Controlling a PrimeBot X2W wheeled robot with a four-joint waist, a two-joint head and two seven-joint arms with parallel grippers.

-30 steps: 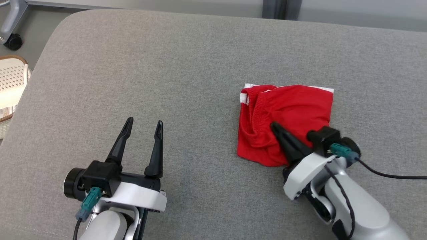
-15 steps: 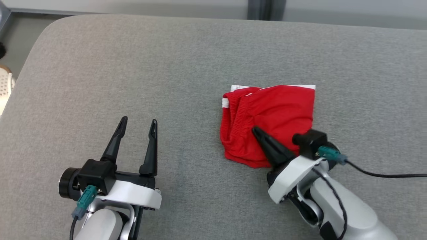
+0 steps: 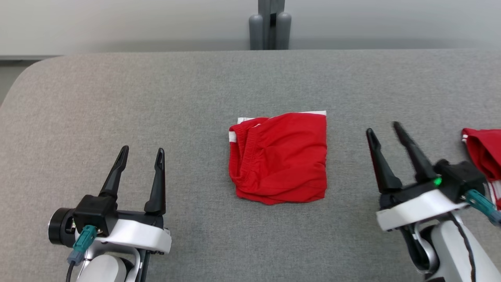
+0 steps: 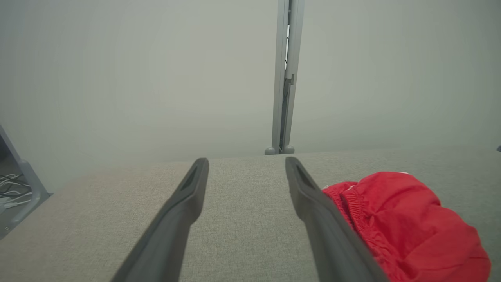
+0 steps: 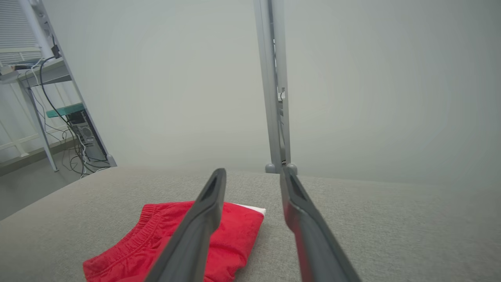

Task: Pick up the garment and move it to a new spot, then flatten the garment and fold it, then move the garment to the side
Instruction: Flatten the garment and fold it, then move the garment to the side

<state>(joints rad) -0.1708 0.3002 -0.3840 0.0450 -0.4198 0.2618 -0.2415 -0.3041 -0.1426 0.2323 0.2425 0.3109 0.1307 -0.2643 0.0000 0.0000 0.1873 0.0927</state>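
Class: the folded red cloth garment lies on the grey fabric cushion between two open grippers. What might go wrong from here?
1. The folded red garment looks puffy and loose at its elastic edge; a one-sided pinch by the right gripper may undo the fold.
2. A second red garment lies close beside that gripper's wrist; the arm might snag it, or it might be taken for the target.

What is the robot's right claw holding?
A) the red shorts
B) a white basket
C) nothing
C: the right gripper has its fingers spread with nothing between them, and the shorts lie apart from it on the cushion.
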